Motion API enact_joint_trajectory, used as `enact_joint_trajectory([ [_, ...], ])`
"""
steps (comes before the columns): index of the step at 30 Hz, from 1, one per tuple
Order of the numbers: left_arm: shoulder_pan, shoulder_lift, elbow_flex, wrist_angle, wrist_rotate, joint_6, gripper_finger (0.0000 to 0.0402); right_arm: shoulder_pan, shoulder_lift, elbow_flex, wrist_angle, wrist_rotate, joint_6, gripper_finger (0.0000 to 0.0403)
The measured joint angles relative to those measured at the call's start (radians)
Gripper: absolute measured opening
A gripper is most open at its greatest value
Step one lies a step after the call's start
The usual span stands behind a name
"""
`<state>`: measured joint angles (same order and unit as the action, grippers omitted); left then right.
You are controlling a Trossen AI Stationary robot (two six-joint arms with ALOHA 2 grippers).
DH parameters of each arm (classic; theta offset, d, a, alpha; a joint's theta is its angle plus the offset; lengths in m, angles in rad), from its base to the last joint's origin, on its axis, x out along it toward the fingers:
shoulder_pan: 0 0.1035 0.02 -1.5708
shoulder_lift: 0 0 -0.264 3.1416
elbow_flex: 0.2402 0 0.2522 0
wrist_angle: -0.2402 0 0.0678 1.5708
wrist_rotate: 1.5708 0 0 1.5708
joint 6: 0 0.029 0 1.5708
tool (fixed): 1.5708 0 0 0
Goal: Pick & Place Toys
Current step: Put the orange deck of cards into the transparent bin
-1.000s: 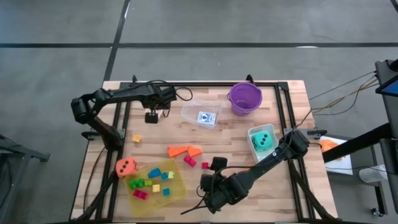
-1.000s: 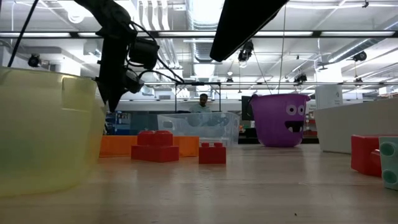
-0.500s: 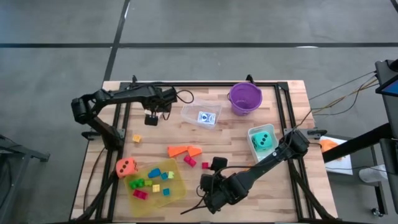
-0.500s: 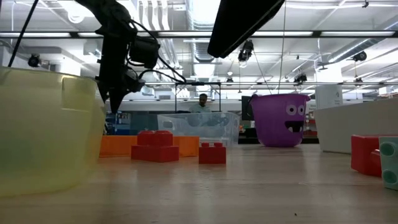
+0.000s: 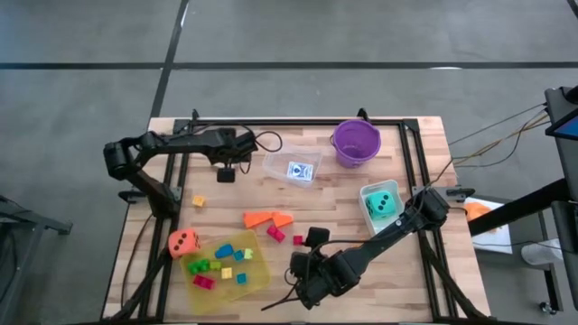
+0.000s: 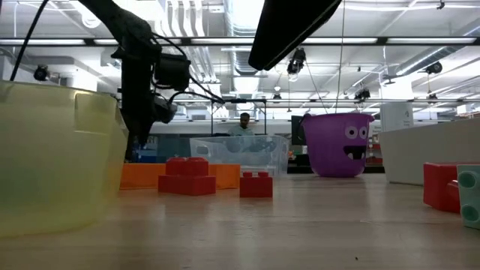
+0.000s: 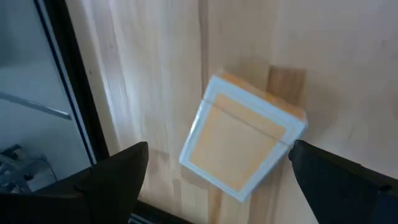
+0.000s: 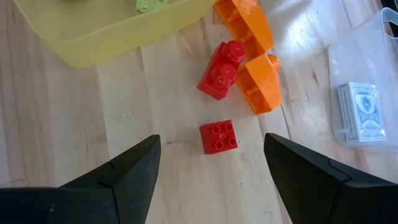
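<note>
On the wooden table [image 5: 424,144], the right arm reaches across the near side, its right gripper [image 8: 208,163] hovering with jaws apart above a small red brick [image 8: 217,136] beside a longer red brick [image 8: 220,78] and orange wedge pieces [image 8: 252,50]. At the far left, the left gripper [image 7: 214,163] hangs over a small card pack [image 7: 242,137] lying flat on the wood, fingers spread wide either side without touching it. Near the front left, a yellow tray [image 5: 259,278] holds mixed bricks, an orange die [image 5: 183,242] beside it.
</note>
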<state>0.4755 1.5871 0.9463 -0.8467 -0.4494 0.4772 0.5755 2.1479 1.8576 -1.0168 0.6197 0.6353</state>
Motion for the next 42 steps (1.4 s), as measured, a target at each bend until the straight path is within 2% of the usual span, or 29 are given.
enact_joint_trajectory([
  [9,0.004,0.0,-0.005,-0.017,-0.007,-0.031,0.0382,-0.001,0.0,0.0,0.001,0.0,-0.007,0.0283],
  [14,0.004,0.0,-0.005,0.007,-0.007,0.058,0.0382,0.0,0.0,0.0,0.002,0.0,-0.007,0.0283],
  [20,0.005,0.0,-0.005,0.009,-0.031,0.059,0.0382,0.0,0.0,0.0,0.001,0.0,-0.011,0.0283],
  [26,0.006,0.0,-0.005,0.013,-0.026,0.197,0.0382,0.0,0.0,0.0,0.001,0.0,-0.011,0.0283],
  [29,0.011,0.0,-0.005,0.021,0.028,0.205,0.0382,0.0,0.0,0.0,0.001,0.0,-0.01,0.0283],
  [34,0.036,0.003,-0.005,-0.006,0.253,0.244,0.0382,0.001,0.0,0.0,0.001,-0.006,-0.01,0.0283],
  [42,0.082,0.007,-0.005,0.013,0.242,0.316,0.0382,0.001,0.0,0.0,0.001,-0.019,-0.01,0.0283],
])
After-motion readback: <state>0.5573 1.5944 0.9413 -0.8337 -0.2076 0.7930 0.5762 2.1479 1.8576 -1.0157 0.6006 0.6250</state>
